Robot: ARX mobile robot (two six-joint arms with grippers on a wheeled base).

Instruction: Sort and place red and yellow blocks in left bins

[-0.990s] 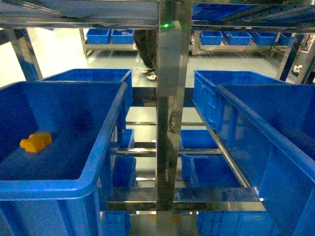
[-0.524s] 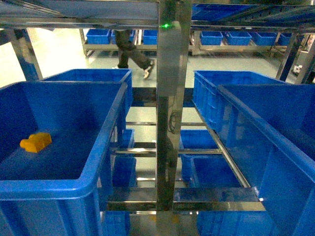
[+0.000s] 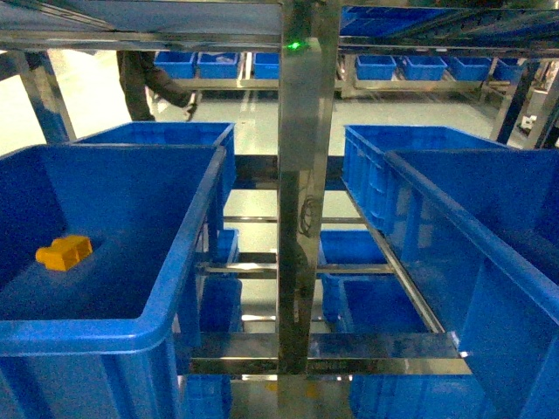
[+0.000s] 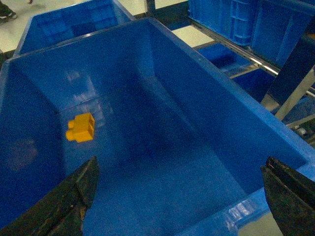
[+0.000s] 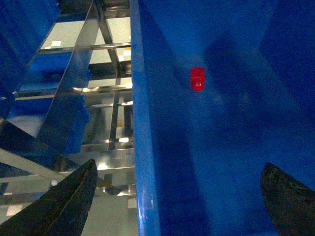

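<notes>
The yellow block (image 3: 63, 252) lies on the floor of the near left bin (image 3: 188, 229), close to the wall farthest from the steel post (image 3: 301, 188) of the rack. In the left wrist view the same block (image 4: 80, 128) shows a stud side and a stepped shape, and it rests flat, touching nothing else. The red block (image 5: 197, 78) lies alone on the floor of the right blue crate (image 5: 140, 123), on the other side of the post, not far from that crate's near wall.

The left hand (image 4: 179, 196) hangs above the open left bin with its two fingers spread wide, holding nothing. The right hand (image 5: 177, 196) is also spread wide and empty, one finger over the rack frame and the other over the right crate.

Both blocks look like hard glossy plastic, so they are probably light, stiff and not fragile, but smooth and a little slippery. The red one seems small, and a grasp across its two flat opposite sides, low on the body under the stud, would likely hold best. A pinch on the rounded stud could slip. The deep crate wall beside the red block may hinder one finger, so the hand should probably come down from straight above.
</notes>
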